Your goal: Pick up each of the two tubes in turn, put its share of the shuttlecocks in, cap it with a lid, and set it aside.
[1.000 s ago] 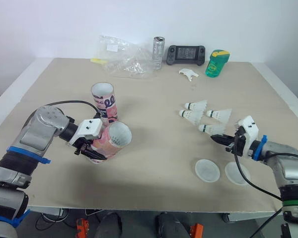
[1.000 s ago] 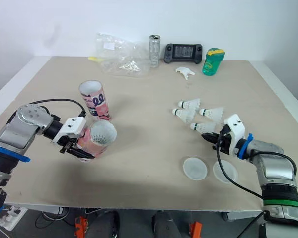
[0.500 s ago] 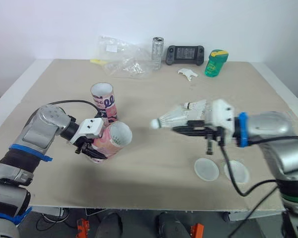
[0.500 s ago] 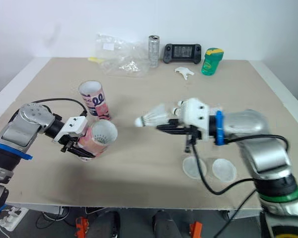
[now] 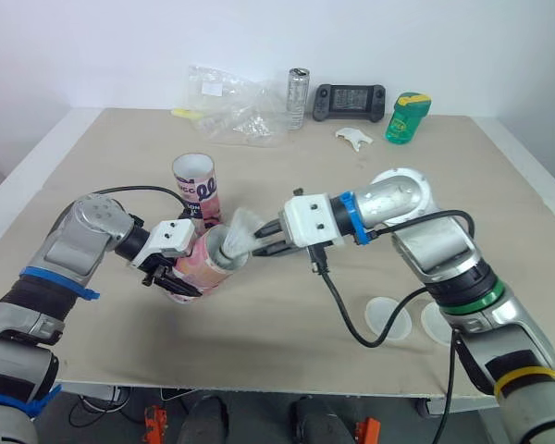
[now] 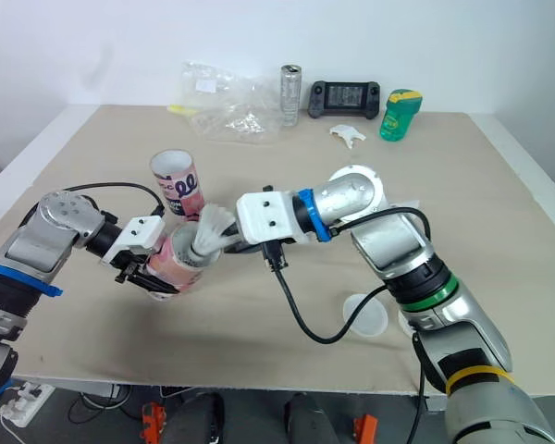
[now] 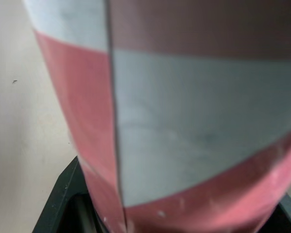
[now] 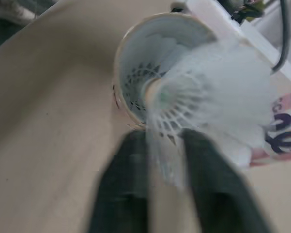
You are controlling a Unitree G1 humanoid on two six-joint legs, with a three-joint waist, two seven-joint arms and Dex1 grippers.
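Observation:
A pink-and-white tube (image 5: 208,264) lies tilted in my left gripper (image 5: 171,270), which is shut on its lower body; up close the tube (image 7: 184,121) sits between the black fingers (image 7: 63,194). Its open mouth (image 8: 155,63) faces my right gripper (image 5: 264,242). A white shuttlecock (image 5: 239,233) is at that mouth, cork first, and shows again as the shuttlecock (image 8: 184,97) in the right wrist view. My right gripper (image 8: 165,141) is open, its fingers apart on either side of the feather skirt. The second tube (image 5: 194,190) stands upright just behind. Two round lids (image 5: 388,317) lie near the front right.
At the back edge are a crumpled plastic bag (image 5: 227,111), a metal can (image 5: 298,97), a black game controller (image 5: 349,100), a green bottle (image 5: 407,117) and a small white piece (image 5: 353,137). A black cable (image 5: 338,296) hangs from my right wrist over the table.
My right arm has swung left with the shuttlecock, from mid-table to the held tube's mouth, and its fingers have parted. The left gripper and its tube have stayed put.

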